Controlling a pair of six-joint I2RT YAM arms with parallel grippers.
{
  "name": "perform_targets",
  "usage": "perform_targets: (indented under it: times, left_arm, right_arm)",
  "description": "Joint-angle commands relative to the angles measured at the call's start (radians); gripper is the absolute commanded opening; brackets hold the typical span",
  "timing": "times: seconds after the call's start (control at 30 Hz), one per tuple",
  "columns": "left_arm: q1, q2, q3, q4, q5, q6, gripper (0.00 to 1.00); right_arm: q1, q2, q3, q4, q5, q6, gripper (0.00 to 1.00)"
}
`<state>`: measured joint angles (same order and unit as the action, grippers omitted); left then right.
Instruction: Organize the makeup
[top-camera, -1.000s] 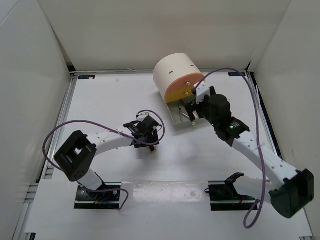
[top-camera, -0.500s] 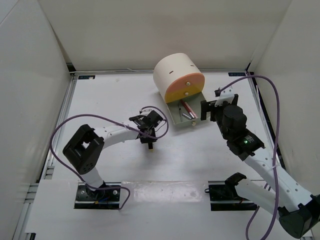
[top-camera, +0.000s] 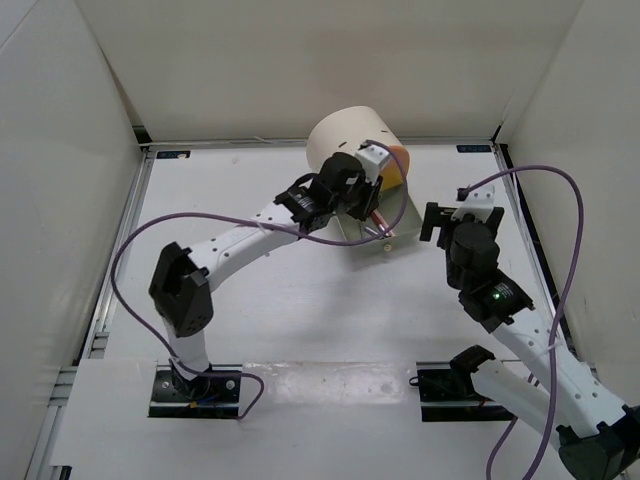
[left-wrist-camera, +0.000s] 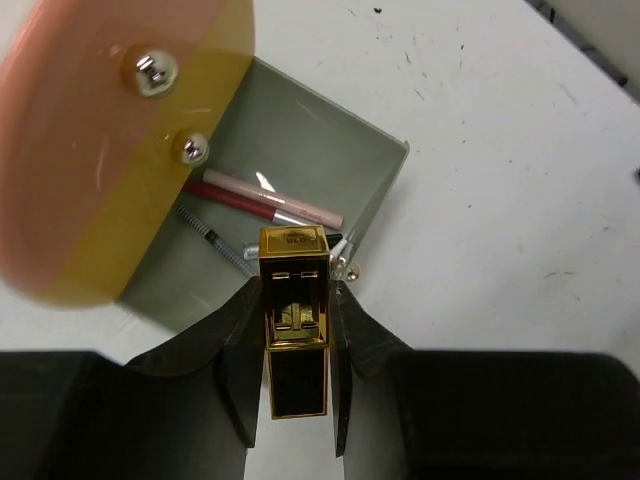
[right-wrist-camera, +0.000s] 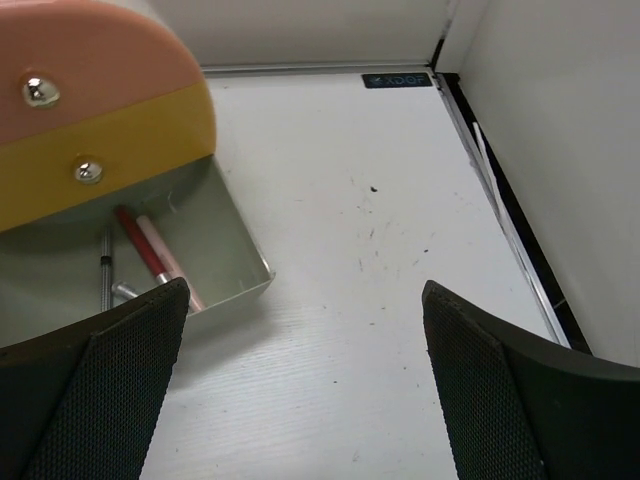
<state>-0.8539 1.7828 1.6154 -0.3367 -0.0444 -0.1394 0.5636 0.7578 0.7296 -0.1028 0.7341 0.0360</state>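
Observation:
My left gripper (top-camera: 358, 195) is shut on a gold and black lipstick (left-wrist-camera: 294, 300), which stands upright between the fingers (left-wrist-camera: 240, 340). It hangs over the front corner of the open grey-green drawer (left-wrist-camera: 300, 140). In that drawer lie a red gloss tube (left-wrist-camera: 240, 197), a pink gloss tube (left-wrist-camera: 285, 200) and a thin pencil (left-wrist-camera: 212, 238). My right gripper (top-camera: 448, 210) is open and holds nothing. It hovers over bare table to the right of the drawer (right-wrist-camera: 225, 250), with the red tube (right-wrist-camera: 135, 240) at its left.
The cream cylindrical box (top-camera: 340, 135) stands at the back centre, its orange and yellow drawer fronts (right-wrist-camera: 100, 140) with metal knobs facing the arms. White walls enclose the table, and a black rail (right-wrist-camera: 505, 210) runs along the right edge.
The left arm has risen from the table's middle and carried the lipstick to the drawer. The right gripper has pulled back from the drawer to the right.

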Motion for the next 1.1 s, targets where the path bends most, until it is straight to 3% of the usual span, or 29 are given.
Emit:
perform_targets:
  times: [0.0, 0.1, 0.13, 0.23, 0.33, 0.43, 0.47, 0.53, 0.7, 0.77, 0.9, 1.07]
  left_arm:
    - [0.000, 0.116, 0.075, -0.044, 0.093, 0.135, 0.14]
    - [-0.002, 0.168, 0.127, -0.050, 0.063, 0.204, 0.22]
    - [-0.002, 0.179, 0.139, -0.042, 0.057, 0.231, 0.30]
    - [-0.002, 0.214, 0.170, -0.047, 0.057, 0.258, 0.34]
    - [-0.002, 0.230, 0.208, -0.062, 0.069, 0.256, 0.52]
    - [-0.002, 0.211, 0.219, -0.056, 0.075, 0.256, 0.75]
    - [-0.002, 0.205, 0.221, -0.056, 0.078, 0.256, 0.87]
    - [-0.002, 0.172, 0.221, -0.053, 0.078, 0.256, 0.98]
    - [0.025, 0.077, 0.232, -0.074, 0.087, 0.287, 0.98]
    - [0.099, 0.034, 0.242, -0.074, 0.139, 0.278, 0.98]
    - [0.332, 0.039, 0.332, -0.099, 0.448, 0.256, 0.98]
    - [0.541, 0.266, 0.562, -0.200, 0.860, 0.299, 0.98]
  right_arm:
    - [-0.022, -0.034, -0.009, 0.035, 0.076, 0.056, 0.99]
    - [-0.042, -0.034, -0.012, 0.023, 0.064, 0.059, 0.99]
    - [-0.042, -0.034, -0.009, 0.017, 0.064, 0.062, 0.99]
    - [-0.045, -0.021, -0.009, -0.001, 0.060, 0.074, 0.99]
    - [-0.041, -0.012, -0.006, -0.011, 0.051, 0.081, 0.99]
    - [-0.048, -0.012, -0.002, -0.014, 0.051, 0.084, 0.99]
    - [-0.048, -0.009, -0.004, -0.014, 0.051, 0.087, 0.99]
    - [-0.045, -0.003, -0.006, -0.014, 0.045, 0.091, 0.99]
    - [-0.048, 0.015, -0.004, -0.014, 0.015, 0.075, 0.99]
    - [-0.048, 0.034, 0.004, -0.020, -0.004, 0.074, 0.99]
    - [-0.048, 0.081, 0.011, -0.050, -0.071, 0.081, 0.99]
    - [-0.048, 0.101, -0.004, -0.093, -0.157, 0.056, 0.99]
